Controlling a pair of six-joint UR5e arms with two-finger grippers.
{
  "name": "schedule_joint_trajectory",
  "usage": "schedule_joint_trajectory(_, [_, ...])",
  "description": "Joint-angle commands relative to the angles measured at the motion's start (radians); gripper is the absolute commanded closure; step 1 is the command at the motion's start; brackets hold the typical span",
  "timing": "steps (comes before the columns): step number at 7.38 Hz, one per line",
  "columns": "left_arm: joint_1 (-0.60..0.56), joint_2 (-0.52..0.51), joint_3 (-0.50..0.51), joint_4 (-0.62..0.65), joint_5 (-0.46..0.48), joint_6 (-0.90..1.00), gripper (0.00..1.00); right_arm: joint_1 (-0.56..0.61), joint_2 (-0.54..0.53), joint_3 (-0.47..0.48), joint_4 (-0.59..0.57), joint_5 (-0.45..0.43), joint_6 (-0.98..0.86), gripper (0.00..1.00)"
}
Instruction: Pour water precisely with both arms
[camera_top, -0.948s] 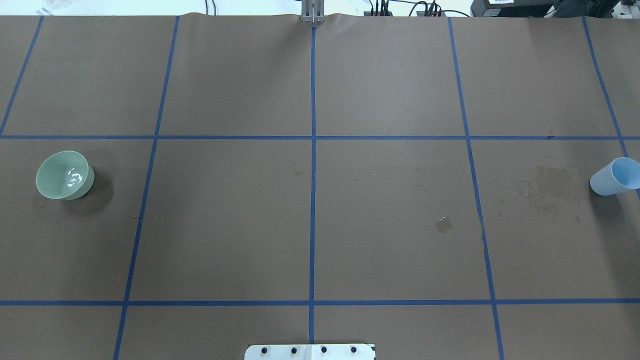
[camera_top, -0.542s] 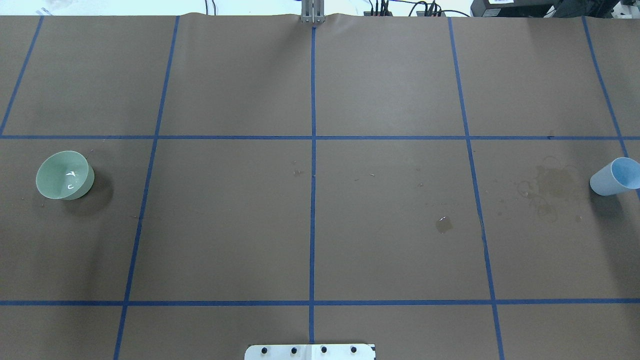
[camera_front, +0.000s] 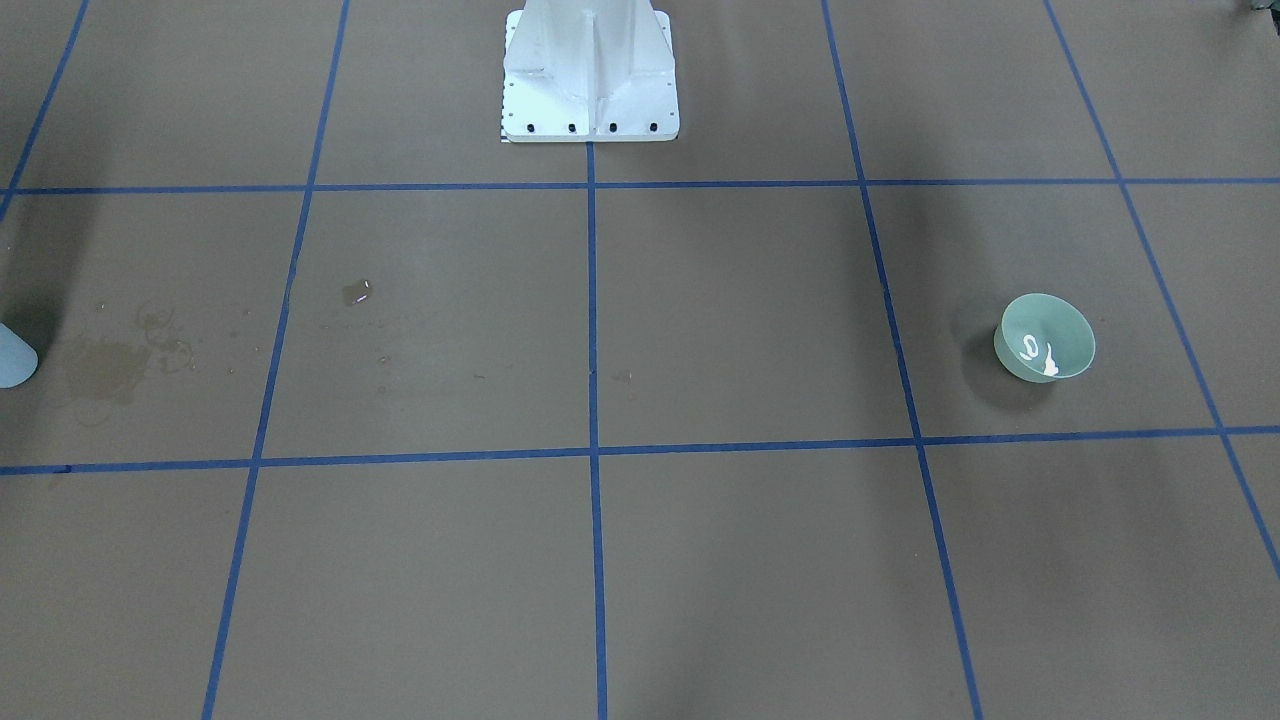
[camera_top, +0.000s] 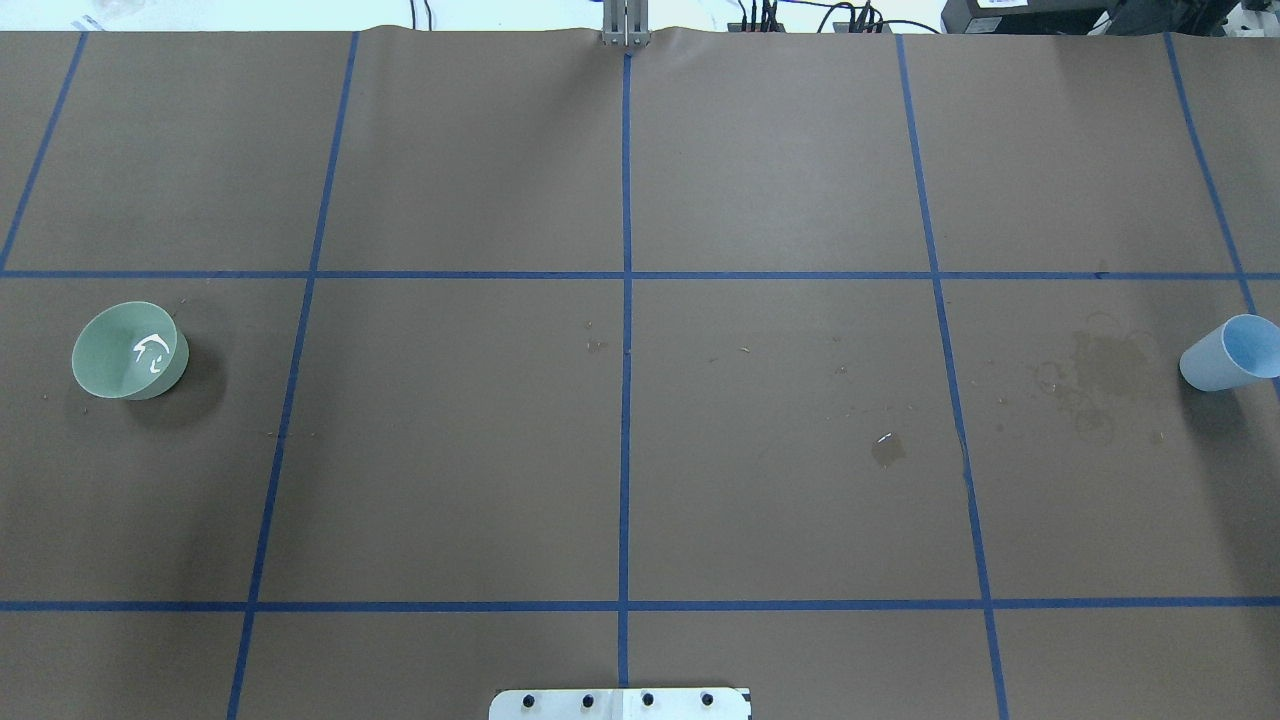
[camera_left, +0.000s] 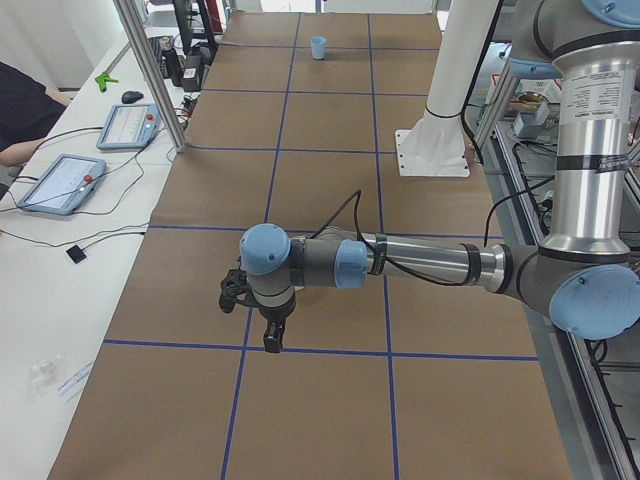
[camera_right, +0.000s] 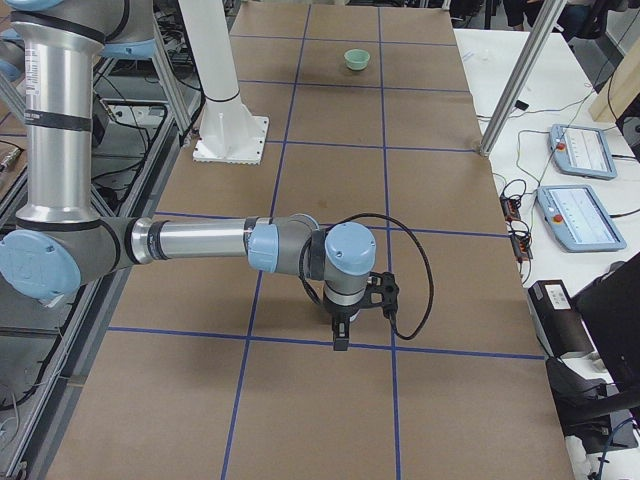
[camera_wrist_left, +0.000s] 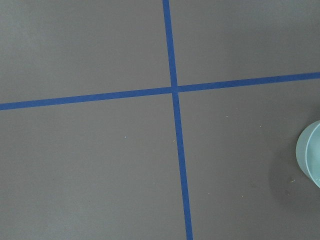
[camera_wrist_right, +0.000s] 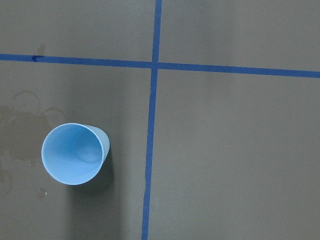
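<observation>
No word, number or brand can be read in any view. The nearer tablet (camera_left: 60, 183) and the farther tablet (camera_left: 128, 125) on the white bench (camera_left: 40, 300) show lit screens, but their lettering is too small to read. The white label (camera_top: 1002, 4) on the black box (camera_top: 1030, 16) is cut off and blurred.

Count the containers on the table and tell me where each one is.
2. The green bowl sits far out on the robot's left. The blue cup sits far out on its right, at the overhead view's edge. Nothing seems hidden.
</observation>
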Motion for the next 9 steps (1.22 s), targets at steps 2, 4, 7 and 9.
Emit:
schedule_joint_trajectory(2, [0.003, 0.018, -0.007, 0.005, 0.011, -0.008, 0.0, 0.004, -0.006, -0.017, -0.002, -0.005, 0.0, 0.0])
schedule_joint_trajectory(4, [0.003, 0.017, -0.01, 0.005, 0.008, -0.008, 0.0, 0.002, -0.002, -0.025, 0.006, 0.0, 0.01, 0.0])
schedule_joint_trajectory(7, [0.003, 0.014, -0.018, 0.005, 0.006, -0.01, 0.0, -0.013, 0.014, -0.029, 0.017, 0.0, 0.052, 0.01])
schedule_joint_trajectory(9, [0.004, 0.006, -0.013, 0.005, 0.006, -0.011, 0.0, -0.044, 0.014, -0.057, 0.087, 0.002, 0.053, 0.0])
